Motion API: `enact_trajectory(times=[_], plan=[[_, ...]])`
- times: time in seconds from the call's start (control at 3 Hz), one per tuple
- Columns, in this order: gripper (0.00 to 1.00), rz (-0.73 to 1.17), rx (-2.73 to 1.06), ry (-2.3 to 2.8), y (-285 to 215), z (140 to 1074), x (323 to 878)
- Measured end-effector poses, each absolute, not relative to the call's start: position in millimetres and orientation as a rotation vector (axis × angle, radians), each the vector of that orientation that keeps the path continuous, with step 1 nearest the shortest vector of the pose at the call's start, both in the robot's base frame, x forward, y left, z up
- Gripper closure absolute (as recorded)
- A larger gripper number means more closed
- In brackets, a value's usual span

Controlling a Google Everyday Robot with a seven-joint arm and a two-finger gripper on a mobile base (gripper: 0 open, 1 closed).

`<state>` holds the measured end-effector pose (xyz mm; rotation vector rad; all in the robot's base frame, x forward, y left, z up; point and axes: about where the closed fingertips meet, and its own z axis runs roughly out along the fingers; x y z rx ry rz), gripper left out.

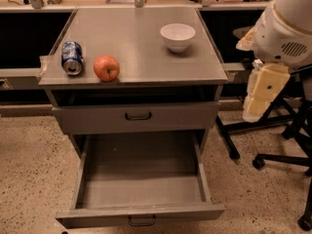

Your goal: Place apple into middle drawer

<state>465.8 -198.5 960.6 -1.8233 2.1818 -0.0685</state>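
The apple [106, 68], red-orange with a yellowish patch, sits near the front left edge of the grey cabinet top [136, 48], next to a soda can. The middle drawer [141, 191] is pulled wide open below the upper handled drawer front [138, 116], which is closed. The open drawer's flat grey tray holds nothing. My gripper [265, 94], a cream-coloured piece hanging from the white arm [285, 28], is at the right of the cabinet, level with the top's right edge. It is far from the apple and holds nothing that I can see.
A blue soda can [72, 58] lies on its side left of the apple. A white bowl [178, 36] stands at the back right of the top. Black office chair legs [273, 150] stand on the speckled floor at the right. Dark shelving runs behind.
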Motion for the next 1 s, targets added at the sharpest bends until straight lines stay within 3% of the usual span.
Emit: enact_trajectory(times=[0.67,1.0], plan=[[0.0,0.007,-2.148,1.838,-96.9,900.7,552.1],[0.0,-0.003,-2.15,1.807,-92.9,899.5,558.1]])
